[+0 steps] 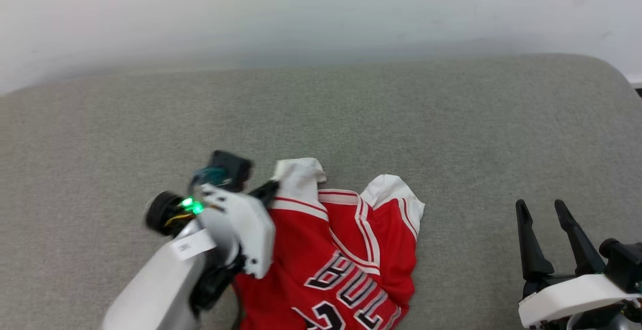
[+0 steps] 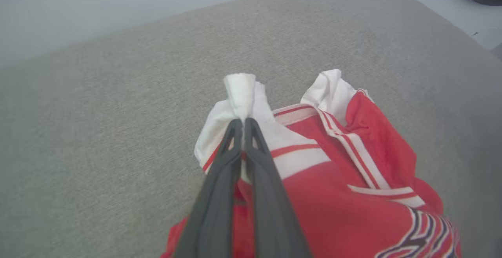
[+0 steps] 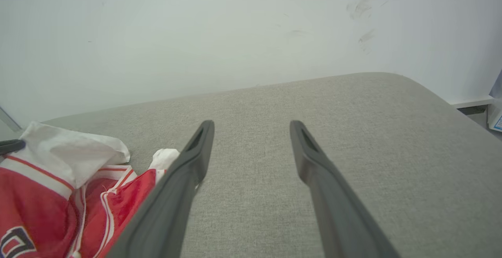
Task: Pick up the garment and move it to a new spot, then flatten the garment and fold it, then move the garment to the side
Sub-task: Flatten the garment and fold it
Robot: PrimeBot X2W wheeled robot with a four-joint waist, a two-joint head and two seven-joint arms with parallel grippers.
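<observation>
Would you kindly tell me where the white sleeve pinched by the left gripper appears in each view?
Head view: pinched sleeve centre, just right of the left gripper.
Left wrist view: centre, rising from the shut gripper tips.
Right wrist view: far left, mid-height.
Shared landmark: the other white sleeve, right of the pinched one in every view.

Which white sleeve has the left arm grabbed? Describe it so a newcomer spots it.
On the grey cushioned surface lies a crumpled red jersey. Its white sleeve nearest the left gripper is bunched into a peak between the shut fingers; the other sleeve lies loose and untouched.
</observation>
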